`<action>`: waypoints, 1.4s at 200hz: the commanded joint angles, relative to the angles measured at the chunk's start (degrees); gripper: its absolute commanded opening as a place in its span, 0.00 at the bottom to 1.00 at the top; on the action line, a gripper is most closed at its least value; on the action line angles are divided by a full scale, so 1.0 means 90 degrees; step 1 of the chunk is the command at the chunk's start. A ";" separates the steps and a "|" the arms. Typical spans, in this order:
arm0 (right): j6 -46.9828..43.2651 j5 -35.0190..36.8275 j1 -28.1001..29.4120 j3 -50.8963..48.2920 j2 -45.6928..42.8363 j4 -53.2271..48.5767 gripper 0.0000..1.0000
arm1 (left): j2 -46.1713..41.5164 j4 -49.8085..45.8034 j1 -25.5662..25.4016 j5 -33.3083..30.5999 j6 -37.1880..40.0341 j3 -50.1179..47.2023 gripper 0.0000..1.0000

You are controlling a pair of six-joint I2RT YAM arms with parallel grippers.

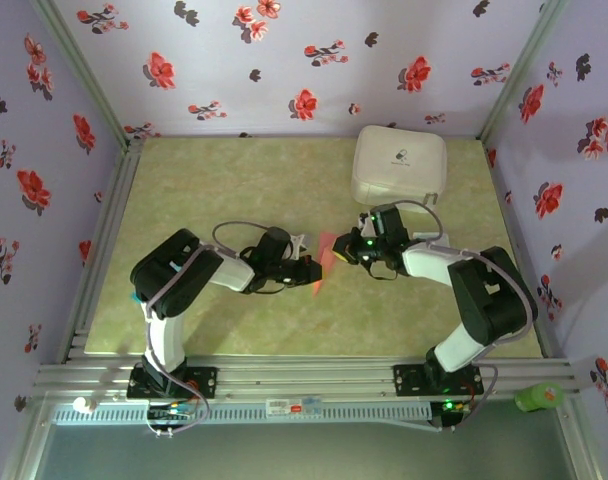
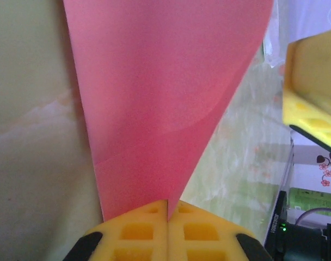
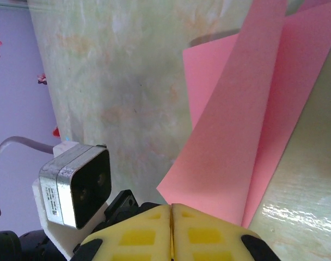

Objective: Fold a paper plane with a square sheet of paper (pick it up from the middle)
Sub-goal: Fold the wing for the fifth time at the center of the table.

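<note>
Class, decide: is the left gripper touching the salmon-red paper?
Touching. The left wrist view shows the left gripper shut on the salmon-red paper, whose lower tip runs into the closed jaws.

Left arm point(image 1: 179, 275) and right arm point(image 1: 489, 295) are both bent at the elbow, forearms angled inward, tips nearly facing. Left gripper point(image 1: 310, 268): pads pressed flush, paper point(image 2: 154, 109) pinched in the seam. Right gripper point(image 1: 338, 254): pads together too, paper edge passing beyond the fingertips.

The square sheet of paper point(image 1: 326, 247) sits mid-table between the left gripper point(image 1: 312, 268) and the right gripper point(image 1: 338, 253). The case point(image 1: 399, 165) lies at the back, just right of centre.
</note>
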 commanded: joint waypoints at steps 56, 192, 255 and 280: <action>-0.0153 -0.0053 0.0062 -0.0200 0.0114 0.0332 0.06 | 0.0366 0.0050 0.0005 0.0310 -0.0546 0.0344 0.00; -0.0044 -0.0051 0.0024 -0.0082 0.0772 0.0950 0.04 | 0.0546 0.0419 0.0142 0.0585 -0.1304 0.0311 0.00; 0.0001 -0.0058 -0.0031 -0.0086 0.0920 0.1046 0.05 | 0.0548 0.0459 0.0198 0.0505 -0.1455 0.0134 0.00; -0.0093 -0.0062 -0.0050 -0.0046 0.0967 0.0960 0.05 | 0.0554 0.0441 0.0234 0.0516 -0.1489 0.0138 0.00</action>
